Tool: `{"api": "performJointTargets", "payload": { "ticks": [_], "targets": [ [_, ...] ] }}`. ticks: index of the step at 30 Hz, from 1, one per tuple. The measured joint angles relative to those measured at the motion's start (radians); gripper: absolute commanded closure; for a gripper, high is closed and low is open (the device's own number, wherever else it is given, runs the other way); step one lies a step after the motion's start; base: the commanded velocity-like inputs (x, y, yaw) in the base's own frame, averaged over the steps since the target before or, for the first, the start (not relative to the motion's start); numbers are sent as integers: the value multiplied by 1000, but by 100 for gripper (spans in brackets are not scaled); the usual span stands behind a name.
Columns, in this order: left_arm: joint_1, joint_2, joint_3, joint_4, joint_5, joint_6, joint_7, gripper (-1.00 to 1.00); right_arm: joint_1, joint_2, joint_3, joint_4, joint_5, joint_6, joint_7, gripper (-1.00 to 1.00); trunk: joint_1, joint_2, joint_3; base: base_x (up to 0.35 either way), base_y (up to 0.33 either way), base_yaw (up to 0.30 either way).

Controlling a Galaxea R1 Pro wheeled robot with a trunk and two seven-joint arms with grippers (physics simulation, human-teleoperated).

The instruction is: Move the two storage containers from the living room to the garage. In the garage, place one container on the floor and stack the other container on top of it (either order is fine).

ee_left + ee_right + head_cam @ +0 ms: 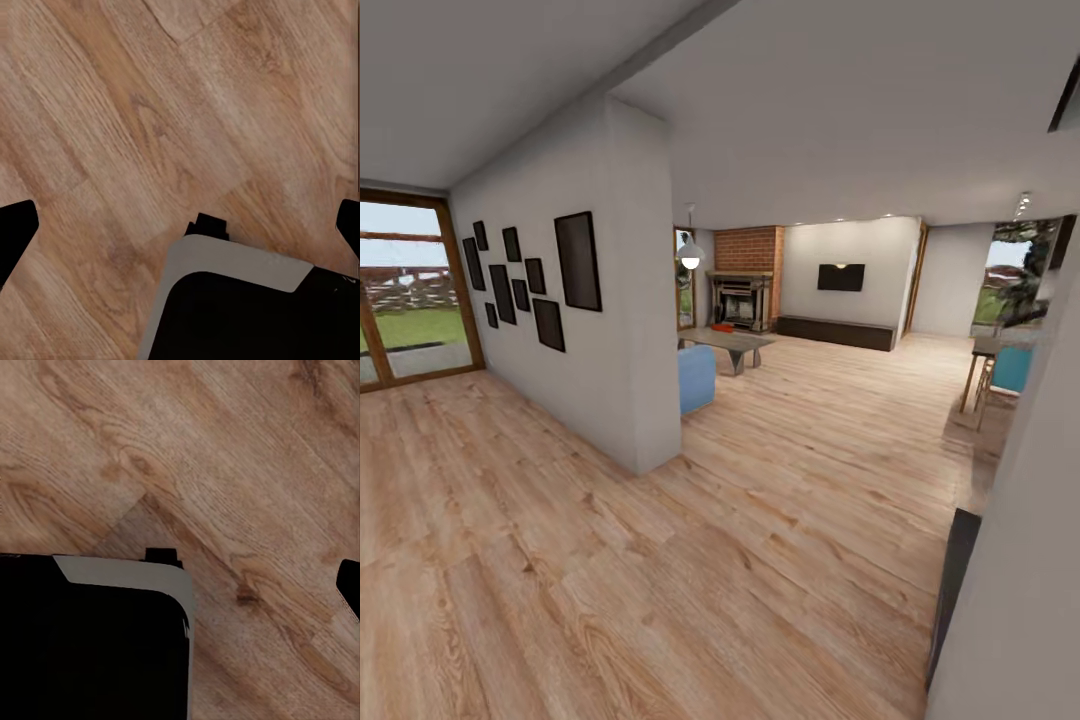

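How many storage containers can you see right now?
1 at most: a small orange-red shape at the low table's far end, before the brick fireplace. It is too small to identify; the second may be hidden.

Light wood-plank floor (760,520) with darker brown grain swirls. White walls (610,340) bearing black frames (577,260). Red brick fireplace (748,250); dark-brown cabinet (836,332); black screen (841,277). Blue chair (696,378); grey coffee table (728,342). Brown wood door frame (460,290), green grass (415,325) behind. Black robot base with grey edge (240,259).
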Motion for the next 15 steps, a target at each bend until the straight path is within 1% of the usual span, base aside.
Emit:
{"api": "performJointTargets", "payload": {
  "ticks": [4, 15],
  "targets": [
    [0, 0, 0, 1, 0, 0, 0, -100, 0, 2, 2, 0, 4, 0, 1, -100, 0, 0, 0, 326, 0, -181],
    [0, 0, 0, 1, 0, 0, 0, -100, 0, 3, 5, 0, 11, 0, 2, -100, 0, 0, 0, 326, 0, -238]
  ]
}}
